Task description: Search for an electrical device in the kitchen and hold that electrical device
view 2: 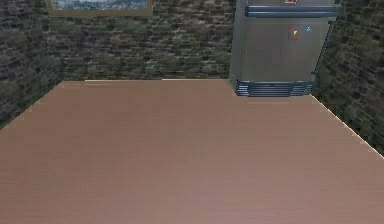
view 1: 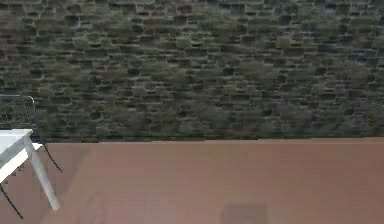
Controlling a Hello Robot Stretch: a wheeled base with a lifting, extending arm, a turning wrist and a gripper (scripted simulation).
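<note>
White table (view 1: pixel 14 146), 1 dark chair (view 1: pixel 22 104); grey appliance (view 2: pixel 278 50) — maybe a fridge — by brick wall (view 2: pixel 190 40); gripper state untellable.

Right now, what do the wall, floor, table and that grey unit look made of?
Wall: rough stone or brick, matte, irregular dark blocks with pale joints. Floor: reddish-brown, likely wood or laminate, faint lengthwise grain, low sheen. Table: white, smooth, painted wood or plastic, cannot tell which. Grey unit: seemingly brushed metal, flat grey front with a ribbed grille at its base.
</note>
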